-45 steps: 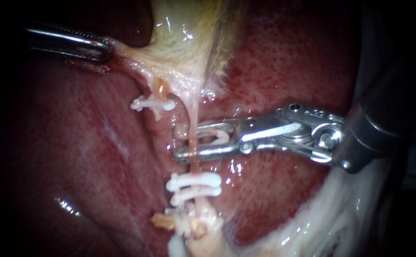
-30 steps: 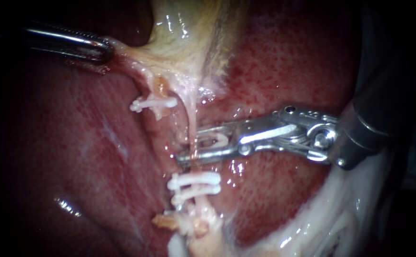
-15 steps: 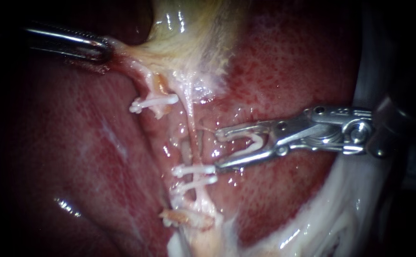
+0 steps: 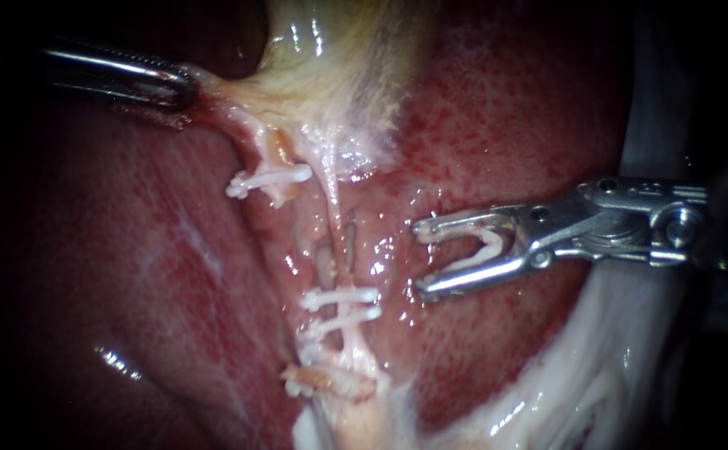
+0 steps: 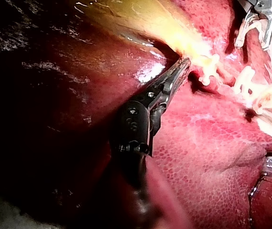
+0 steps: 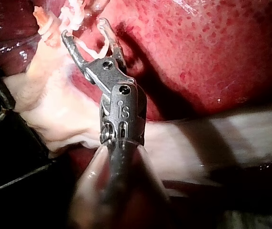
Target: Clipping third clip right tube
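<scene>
- Right tube [image 4: 331, 208]: a thin pale strand that runs from the gallbladder [image 4: 331, 67] neck down across the liver [image 4: 131, 250].
- Two white clips [image 4: 341, 298] sit across the tube low down, one just beneath the other. The stretch above them is bare.
- Right instrument [image 4: 420, 258]: its end effector stands wide apart, beside the tube and clear of it, level with the bare stretch. A loaded clip [image 4: 476, 250], white and U-shaped, lies against both inner faces and is held there. The right wrist view shows the same spread tip with the clip seated in it.
- A single clip [image 4: 268, 177] crosses the other strand, further toward the left instrument.
- Left instrument [image 4: 182, 83]: its end effector is closed on the gallbladder's edge. The tissue there is drawn into a taut point toward the shaft.
- Pale fatty tissue [image 4: 597, 367] lies under the right instrument's shaft.
</scene>
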`<state>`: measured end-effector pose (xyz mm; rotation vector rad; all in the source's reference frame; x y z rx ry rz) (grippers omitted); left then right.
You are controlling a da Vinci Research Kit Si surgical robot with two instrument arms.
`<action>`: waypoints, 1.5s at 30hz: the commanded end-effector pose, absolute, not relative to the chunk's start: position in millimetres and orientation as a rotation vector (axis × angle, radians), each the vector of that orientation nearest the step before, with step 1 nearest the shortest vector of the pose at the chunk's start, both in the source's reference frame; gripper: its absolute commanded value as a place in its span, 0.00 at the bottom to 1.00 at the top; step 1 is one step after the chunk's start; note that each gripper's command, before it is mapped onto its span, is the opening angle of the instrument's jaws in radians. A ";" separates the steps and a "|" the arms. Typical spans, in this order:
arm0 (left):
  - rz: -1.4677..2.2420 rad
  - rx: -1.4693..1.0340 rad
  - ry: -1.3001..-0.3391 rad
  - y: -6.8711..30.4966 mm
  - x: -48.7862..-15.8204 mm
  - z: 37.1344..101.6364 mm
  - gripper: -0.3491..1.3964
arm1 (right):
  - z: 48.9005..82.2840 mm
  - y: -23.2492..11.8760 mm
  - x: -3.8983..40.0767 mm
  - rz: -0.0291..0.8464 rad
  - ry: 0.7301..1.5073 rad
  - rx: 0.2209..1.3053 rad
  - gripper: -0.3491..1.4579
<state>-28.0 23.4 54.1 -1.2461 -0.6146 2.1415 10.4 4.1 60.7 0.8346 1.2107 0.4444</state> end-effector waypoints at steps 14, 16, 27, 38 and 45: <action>2.141 -1.246 -0.615 23.4 -27.9 54.0 0.00 | 63.0 3.6 14.5 0.484 1.199 0.849 0.46; 2.141 -1.246 -0.615 23.4 -27.9 54.0 0.00 | 63.8 3.1 15.1 0.484 1.197 0.850 0.47; 2.141 -1.246 -0.615 23.4 -28.0 54.0 0.00 | 66.2 2.0 19.0 0.481 1.211 0.859 0.47; 2.141 -1.246 -0.614 23.4 -28.0 53.9 0.00 | 66.0 2.2 20.0 0.519 1.272 0.939 0.47; 2.141 -1.246 -0.614 23.4 -28.0 54.0 0.00 | 63.3 2.5 20.2 0.527 1.347 1.038 0.47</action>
